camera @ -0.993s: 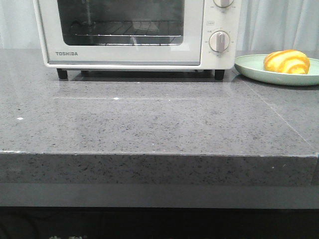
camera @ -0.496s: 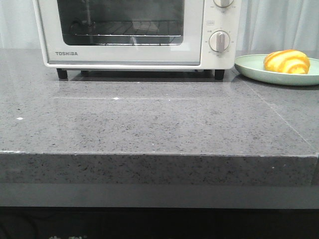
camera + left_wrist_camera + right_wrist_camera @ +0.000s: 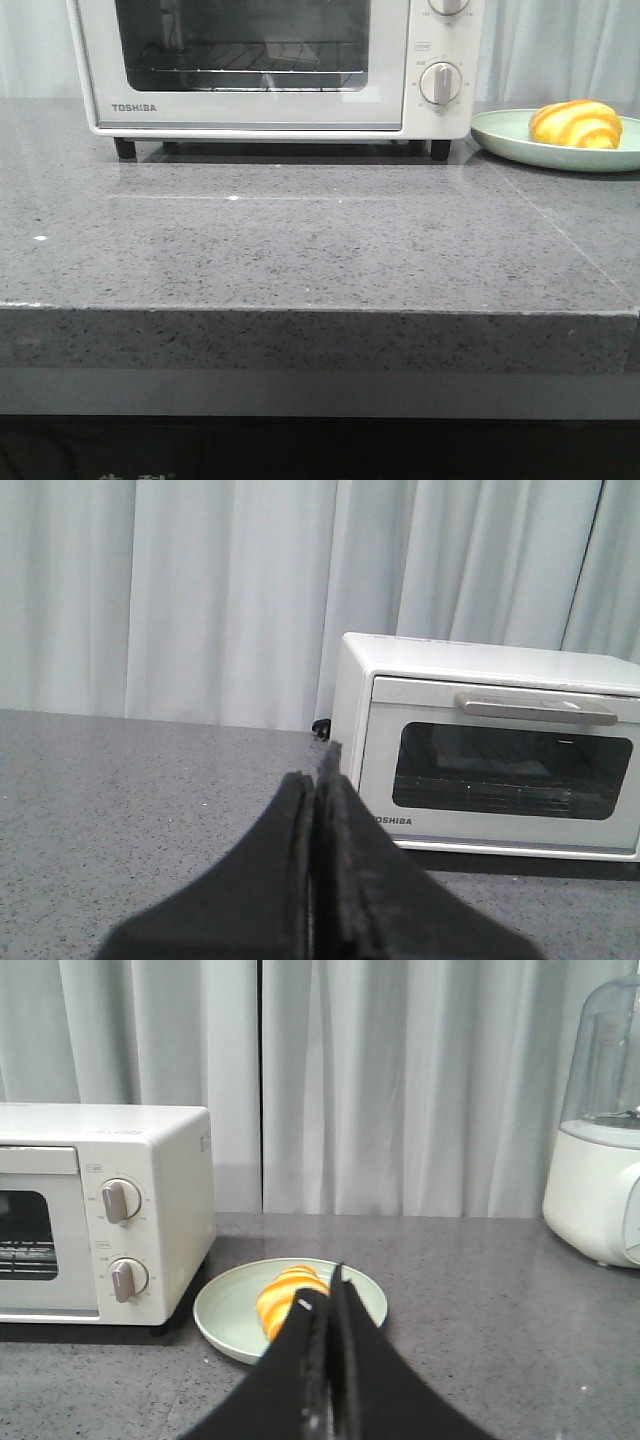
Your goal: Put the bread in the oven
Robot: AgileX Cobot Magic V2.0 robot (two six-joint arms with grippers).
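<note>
The bread [image 3: 575, 124], golden yellow with orange stripes, lies on a pale green plate [image 3: 505, 134] at the right of the counter; it also shows in the right wrist view [image 3: 282, 1300]. The cream-white TOSHIBA oven [image 3: 270, 65] stands at the back with its door closed; it shows in the left wrist view [image 3: 490, 750] and in the right wrist view [image 3: 100, 1210]. My left gripper [image 3: 314, 780] is shut and empty, short of the oven. My right gripper [image 3: 325, 1305] is shut and empty, short of the plate [image 3: 230, 1315]. Neither gripper shows in the front view.
A white blender [image 3: 600, 1150] stands at the far right of the grey stone counter [image 3: 300, 240]. White curtains hang behind. The counter's front edge runs across the front view.
</note>
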